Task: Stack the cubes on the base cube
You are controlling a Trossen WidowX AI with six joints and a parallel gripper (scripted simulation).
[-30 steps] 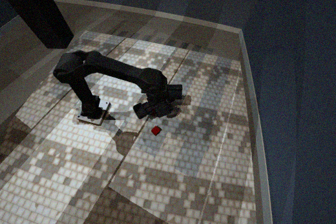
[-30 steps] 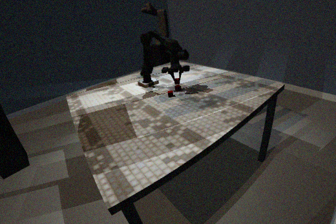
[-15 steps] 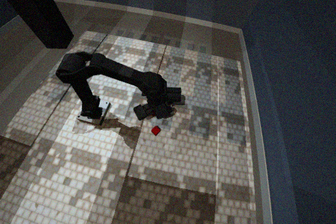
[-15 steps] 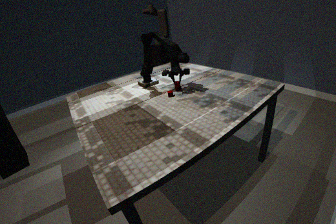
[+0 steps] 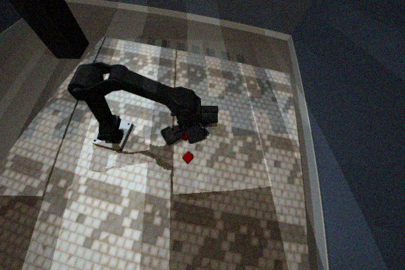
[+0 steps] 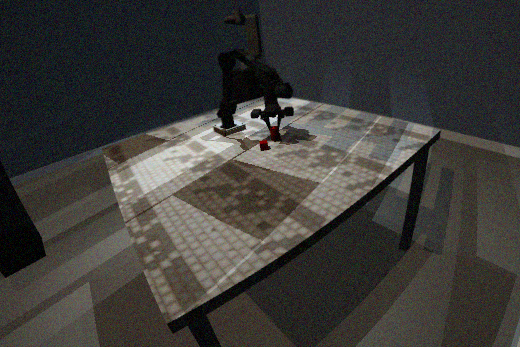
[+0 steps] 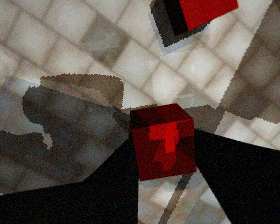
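My gripper (image 5: 185,136) (image 6: 273,127) (image 7: 160,140) is shut on a red cube (image 5: 185,137) (image 6: 273,133) (image 7: 162,142), held between its dark fingers low over the tiled table. A second red cube (image 5: 188,157) (image 6: 264,145) (image 7: 200,14) rests on the table a short way in front of the gripper, apart from the held one; in the wrist view it lies at the top edge, partly cut off. I cannot make out a third cube in any view.
The arm's base plate (image 5: 126,132) (image 6: 229,129) is bolted to the table left of the gripper. The patterned table top (image 5: 234,164) (image 6: 240,201) is flat. A dark post (image 5: 47,16) stands behind the table at the far left.
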